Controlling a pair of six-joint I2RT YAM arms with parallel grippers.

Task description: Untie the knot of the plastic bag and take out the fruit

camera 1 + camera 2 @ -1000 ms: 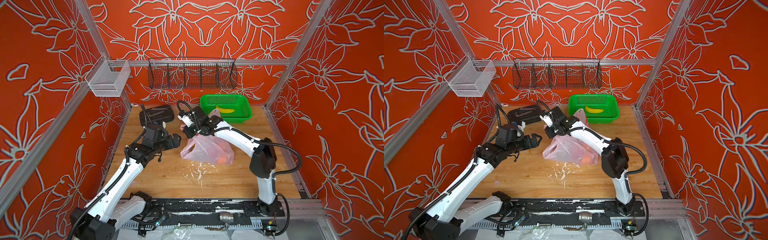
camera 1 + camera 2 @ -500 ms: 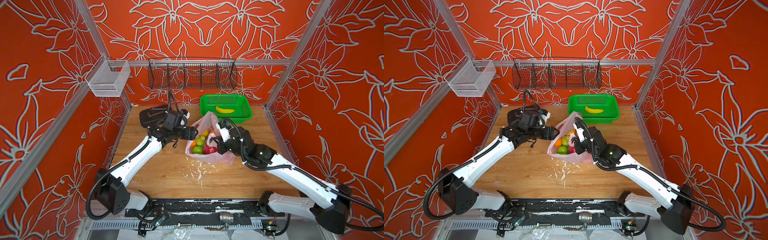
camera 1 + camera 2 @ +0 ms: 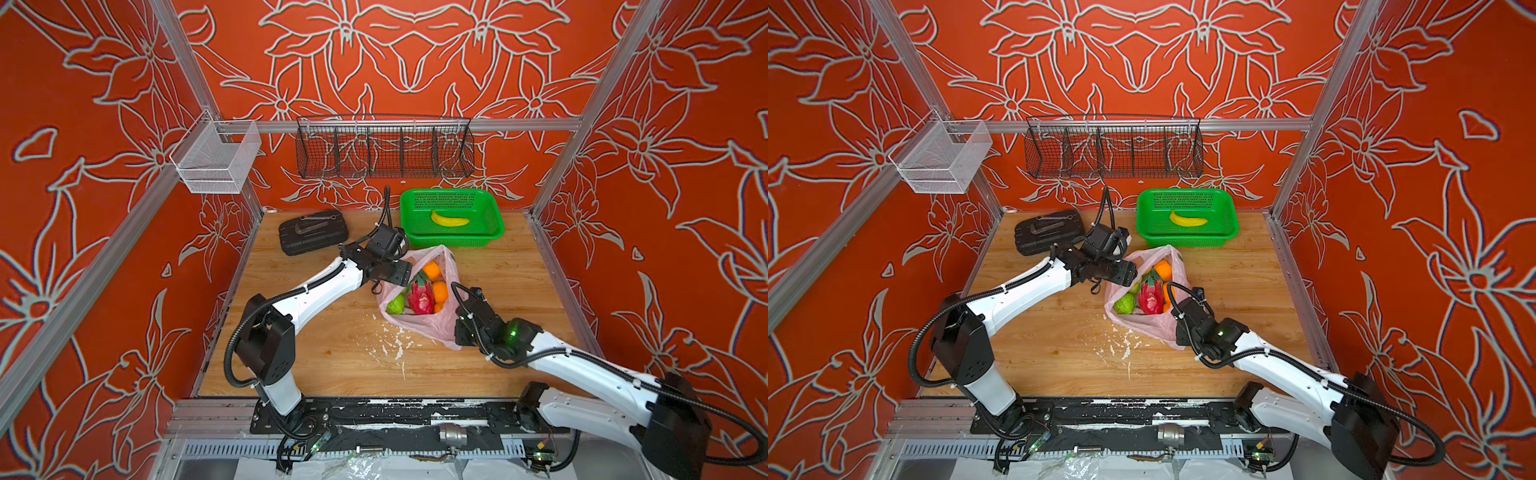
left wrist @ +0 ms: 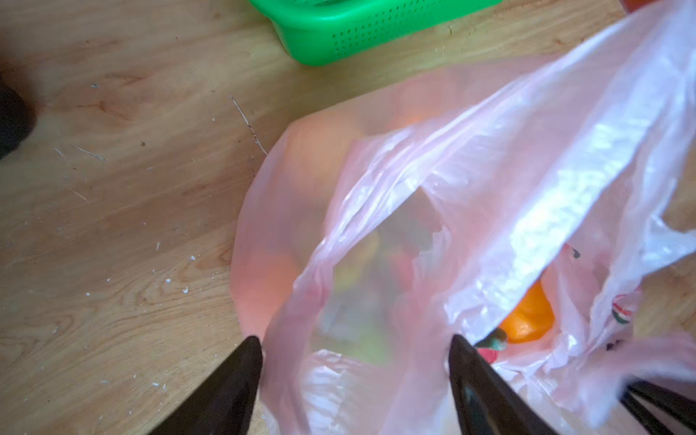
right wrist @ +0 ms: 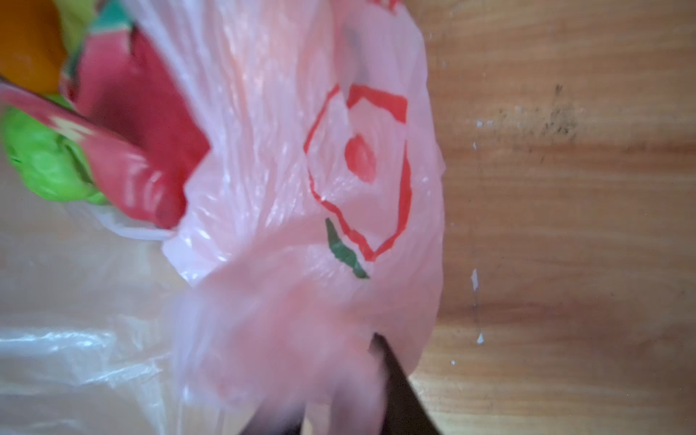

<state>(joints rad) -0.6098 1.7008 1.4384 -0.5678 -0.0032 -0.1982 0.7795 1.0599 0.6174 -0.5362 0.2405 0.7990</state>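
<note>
On the wooden table [image 3: 332, 365], the boxes and baskets come first, left to right. A white mesh box [image 3: 216, 162] hangs on the rail at 10 o'clock. A black case [image 3: 312, 231] lies flat near 11 o'clock with grey tools on it. A black wire rack [image 3: 384, 147] hangs on the back wall at 12 o'clock. The pink bag [image 3: 436, 328] sits just right of the middle, and its mouth is open. In it are a green fruit [image 3: 395, 306], a pink-red dragon fruit [image 3: 420, 297] and oranges [image 3: 432, 270]. The green basket [image 3: 494, 216] stands at 1 o'clock, just beside the bag's far tip, and holds one banana [image 3: 449, 219].

Bare wood runs from the bag to the front edge at 6 o'clock, dotted with white crumbs [image 3: 395, 349]. A bare strip also runs along the right edge at 3 o'clock.

The left arm bends up from 7 o'clock. The left gripper [image 4: 356, 339] is at the bag's 10 o'clock rim. Its jaws stand wide apart with pink film between them, squeezing nothing.

The right arm lies low from 5 o'clock. The right gripper [image 3: 458, 334] is at the bag's 5 o'clock corner. One dark finger [image 5: 395, 376] shows in the right wrist view. Blurry film hides the other, so I cannot tell if it grips.
</note>
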